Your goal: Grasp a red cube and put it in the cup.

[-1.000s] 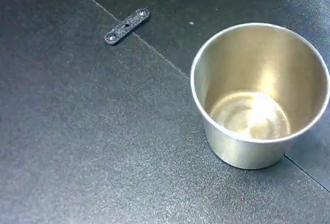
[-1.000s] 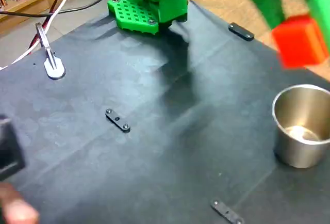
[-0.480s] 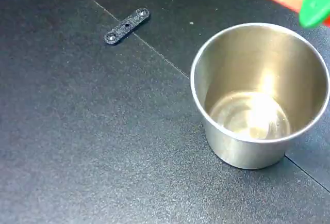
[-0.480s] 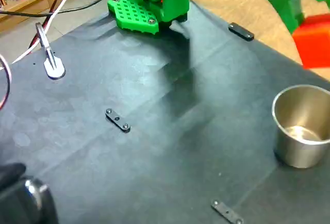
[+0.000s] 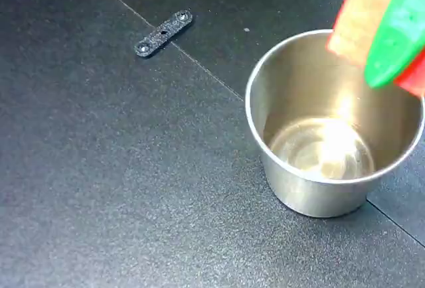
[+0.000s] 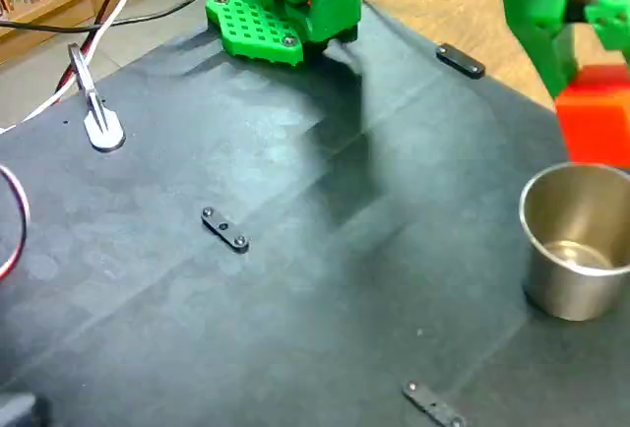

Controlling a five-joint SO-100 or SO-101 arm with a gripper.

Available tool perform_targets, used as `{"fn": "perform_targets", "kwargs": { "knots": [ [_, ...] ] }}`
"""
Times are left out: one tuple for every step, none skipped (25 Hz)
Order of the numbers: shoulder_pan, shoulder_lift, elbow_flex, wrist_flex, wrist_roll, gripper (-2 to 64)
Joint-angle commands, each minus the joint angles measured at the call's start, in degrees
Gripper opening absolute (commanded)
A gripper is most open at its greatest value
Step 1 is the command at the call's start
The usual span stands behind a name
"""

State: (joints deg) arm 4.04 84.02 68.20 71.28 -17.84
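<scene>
Steel cup empty, red cube above

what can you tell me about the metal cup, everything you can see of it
The cup is shiny bare steel, round, thin-rimmed and slightly narrower at its base. It stands upright on the dark mat at the right of both fixed views, empty, its bottom reflecting light. Nothing touches it; the red cube, held in the green end effector, hangs above its rim.
</scene>
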Motion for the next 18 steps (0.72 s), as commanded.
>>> {"fn": "perform_targets", "kwargs": {
  "knots": [
    [0.53,0.00,-1.32,-0.88,3.16,-0.7],
    [0.53,-0.18,-1.32,-0.88,4.57,-0.7],
    [0.62,-0.26,-1.32,-0.88,5.80,-0.7],
    [0.97,-0.26,-1.32,-0.88,7.03,-0.7],
    [1.58,-0.53,-1.32,-0.88,7.91,-0.7],
    [2.02,-0.97,-1.32,-0.88,8.53,-0.7],
    [2.37,-1.49,-1.32,-0.88,8.96,-0.7],
    [2.64,-1.93,-1.32,-0.88,9.05,-0.7],
    [3.16,-2.29,-1.41,-0.88,9.14,-0.7],
    [3.78,-2.64,-1.41,-0.88,9.14,-0.7],
    [4.39,-2.81,-1.41,-0.88,9.14,-0.7],
    [4.92,-3.08,-1.41,-0.88,9.14,-0.7],
    [5.10,-3.43,-1.41,-0.88,9.05,-0.8],
    [5.19,-3.69,-1.41,-0.88,9.05,-0.8],
    [5.19,-3.78,-1.41,-0.88,8.96,-0.8],
    [5.19,-3.87,-1.41,-0.97,8.96,-0.8],
    [5.19,-3.87,-1.41,-0.97,8.96,-0.8],
    [5.10,-3.87,-1.41,-0.97,8.96,-0.8]
  ]
}}
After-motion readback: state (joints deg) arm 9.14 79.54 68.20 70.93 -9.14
